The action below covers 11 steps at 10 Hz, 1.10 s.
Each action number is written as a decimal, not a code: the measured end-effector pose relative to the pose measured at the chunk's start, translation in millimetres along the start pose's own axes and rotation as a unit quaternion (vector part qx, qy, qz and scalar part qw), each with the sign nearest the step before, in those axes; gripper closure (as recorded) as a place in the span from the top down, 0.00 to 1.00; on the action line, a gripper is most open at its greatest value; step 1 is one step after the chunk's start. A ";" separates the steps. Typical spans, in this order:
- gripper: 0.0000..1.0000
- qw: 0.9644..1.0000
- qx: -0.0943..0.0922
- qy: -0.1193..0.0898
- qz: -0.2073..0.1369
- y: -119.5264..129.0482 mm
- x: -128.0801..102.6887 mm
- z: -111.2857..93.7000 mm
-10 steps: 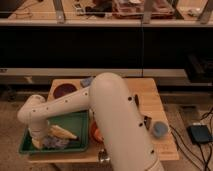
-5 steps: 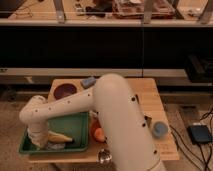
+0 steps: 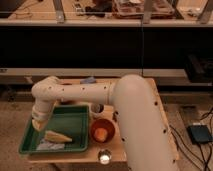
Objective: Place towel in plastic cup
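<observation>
Towel (image 3: 50, 145) left lying in the green tray (image 3: 75, 120); gripper (image 3: 38, 125) closed over the tray's left side.

The towel is seen as a limp grey-blue crumple at the tray's front, touching the corn cob (image 3: 58, 136). The gripper's fingers are drawn together, apparently on nothing, though that end is poorly seen. The cloth is judged light, soft and unbreakable, and is best pinched at a raised fold away from the cob. The plastic cup cannot be made out.
</observation>
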State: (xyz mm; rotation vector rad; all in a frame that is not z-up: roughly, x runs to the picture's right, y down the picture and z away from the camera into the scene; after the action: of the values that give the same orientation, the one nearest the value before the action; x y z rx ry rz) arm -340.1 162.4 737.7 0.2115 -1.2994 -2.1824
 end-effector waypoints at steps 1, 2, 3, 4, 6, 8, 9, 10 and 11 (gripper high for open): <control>0.00 1.000 -0.001 0.010 0.007 10.2 8.4 -20.4; 0.00 1.000 -0.007 0.018 0.019 25.8 8.5 -41.8; 0.02 0.999 -0.012 0.020 0.022 38.0 1.5 -54.1; 0.08 1.000 -0.017 0.016 0.017 43.3 -3.2 -60.3; 0.30 1.000 -0.027 -0.008 0.006 40.0 -13.6 -57.3; 0.50 0.999 -0.035 -0.030 0.009 22.5 -34.5 -43.8; 0.58 0.998 -0.041 -0.035 0.010 12.0 -45.7 -40.1; 0.68 0.998 -0.047 -0.039 0.008 -3.2 -58.6 -37.1; 0.76 0.998 -0.049 -0.041 0.003 -18.8 -67.6 -33.5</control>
State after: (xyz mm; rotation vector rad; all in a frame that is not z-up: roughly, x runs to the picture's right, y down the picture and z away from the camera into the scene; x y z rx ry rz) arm -278.5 181.5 694.1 0.0812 -1.2303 -2.2646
